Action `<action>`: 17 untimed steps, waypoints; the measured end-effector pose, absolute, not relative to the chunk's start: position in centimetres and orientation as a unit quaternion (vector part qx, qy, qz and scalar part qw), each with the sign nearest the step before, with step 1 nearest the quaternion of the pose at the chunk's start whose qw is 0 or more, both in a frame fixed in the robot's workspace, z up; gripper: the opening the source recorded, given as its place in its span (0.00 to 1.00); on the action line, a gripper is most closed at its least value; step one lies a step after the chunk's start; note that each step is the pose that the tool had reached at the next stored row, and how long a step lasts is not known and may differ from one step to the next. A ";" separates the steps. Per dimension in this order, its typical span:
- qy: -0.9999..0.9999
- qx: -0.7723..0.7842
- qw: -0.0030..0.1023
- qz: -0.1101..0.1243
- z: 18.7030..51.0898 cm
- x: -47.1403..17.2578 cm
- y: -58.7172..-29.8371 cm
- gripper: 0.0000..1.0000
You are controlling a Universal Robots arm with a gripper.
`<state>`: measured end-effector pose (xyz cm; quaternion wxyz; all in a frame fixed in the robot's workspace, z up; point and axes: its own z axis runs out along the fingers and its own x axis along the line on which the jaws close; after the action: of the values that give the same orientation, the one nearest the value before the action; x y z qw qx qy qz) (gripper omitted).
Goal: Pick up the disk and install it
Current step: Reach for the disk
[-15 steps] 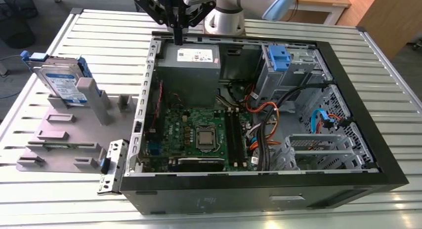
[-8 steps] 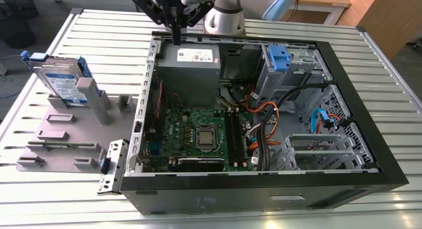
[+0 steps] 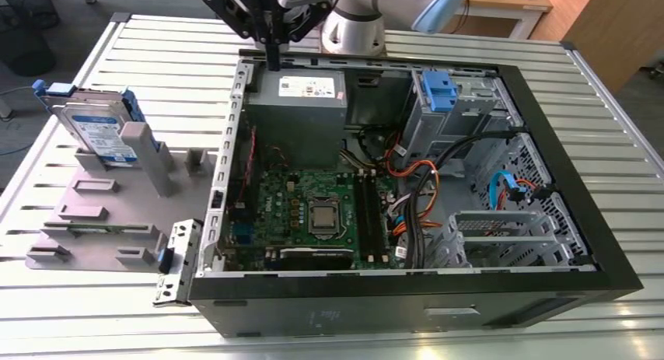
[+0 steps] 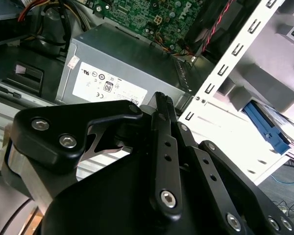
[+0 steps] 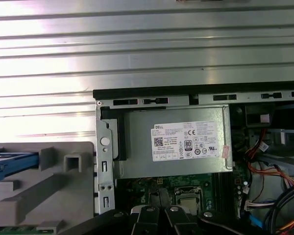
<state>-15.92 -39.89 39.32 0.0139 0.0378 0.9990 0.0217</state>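
Silver disk (image 3: 96, 131) is standing upright in the grey rack (image 3: 93, 197) on the worktop (image 3: 155, 64), well apart from the claw (image 3: 273, 63). Claw is hanging pressed together and empty, just above the power supply (image 3: 295, 111) in the open case (image 3: 415, 298). Pickup and installation are both awaiting execution.

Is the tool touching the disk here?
Apart. In the exterior view the tool hangs over the far edge of the computer case, while the disk stands in the grey holder outside the case, bare table between them.
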 end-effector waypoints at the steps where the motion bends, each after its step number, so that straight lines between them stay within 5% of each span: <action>1: 0.999 0.038 0.014 0.022 39.3 -16.0 -39.9 0.11; 17: 0.999 0.038 0.014 0.022 39.3 -17.3 -39.9 0.11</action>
<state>-17.26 -39.89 39.30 0.0139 0.0379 0.9990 0.0217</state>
